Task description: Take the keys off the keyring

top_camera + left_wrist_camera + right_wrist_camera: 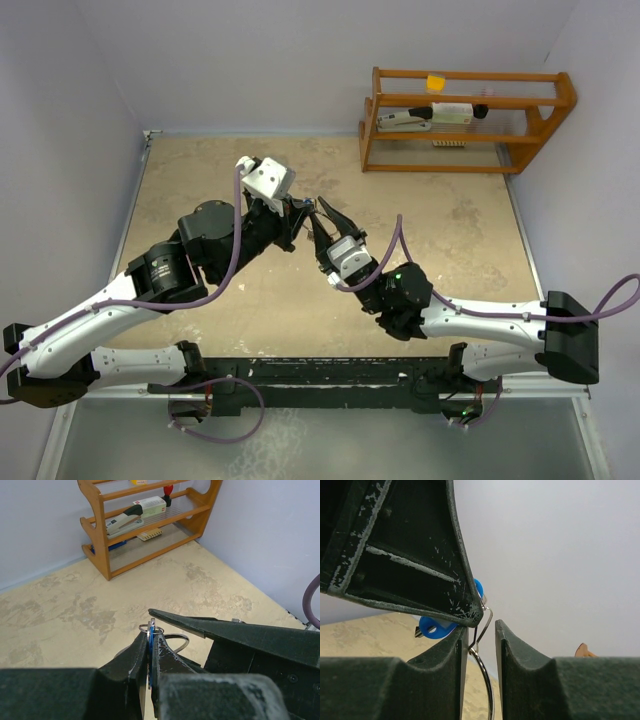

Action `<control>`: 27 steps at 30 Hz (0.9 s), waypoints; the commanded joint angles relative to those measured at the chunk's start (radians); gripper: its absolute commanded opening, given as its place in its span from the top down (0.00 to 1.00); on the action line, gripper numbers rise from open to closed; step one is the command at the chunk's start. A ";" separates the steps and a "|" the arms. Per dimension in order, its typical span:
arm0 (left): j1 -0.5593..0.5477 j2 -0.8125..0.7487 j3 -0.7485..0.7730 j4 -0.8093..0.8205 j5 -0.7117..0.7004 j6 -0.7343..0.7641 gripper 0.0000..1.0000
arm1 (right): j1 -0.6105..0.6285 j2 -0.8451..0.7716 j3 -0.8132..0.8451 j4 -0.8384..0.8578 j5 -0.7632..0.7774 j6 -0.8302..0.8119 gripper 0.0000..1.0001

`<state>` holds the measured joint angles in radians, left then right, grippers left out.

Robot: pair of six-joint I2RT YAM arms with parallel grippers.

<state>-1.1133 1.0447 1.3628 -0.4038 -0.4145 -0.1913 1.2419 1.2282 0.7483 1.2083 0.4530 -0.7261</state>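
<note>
Tightly clenched, the left gripper (151, 641) pinches the blue-headed key (149, 652) between its fingertips, the keyring (177, 639) attached to that key and its wire running through the gap between the parted fingers of the right gripper (481, 628), both over the tan table (75, 610), well short of the wooden rack (100, 547).

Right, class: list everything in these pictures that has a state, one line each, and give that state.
left gripper, shut on the blue key.
blue key, clamped, not yet off the keyring.
keyring, hanging in the gap between the right gripper's fingers.
right gripper, open around the keyring.
stapler, closed, lying on the rack.
rack, upright.
</note>
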 commanded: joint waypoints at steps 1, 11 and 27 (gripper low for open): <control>-0.003 -0.017 0.003 0.071 0.018 -0.006 1.00 | 0.003 -0.022 0.049 0.049 -0.005 0.000 0.71; -0.003 -0.017 0.004 0.077 0.029 -0.005 1.00 | 0.003 -0.029 0.040 0.036 -0.006 0.011 0.72; -0.003 -0.025 0.003 0.081 0.011 0.002 1.00 | 0.002 -0.033 0.038 0.004 -0.006 0.022 0.75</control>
<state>-1.1133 1.0447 1.3609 -0.3969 -0.4046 -0.1909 1.2427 1.2240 0.7486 1.1790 0.4526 -0.7166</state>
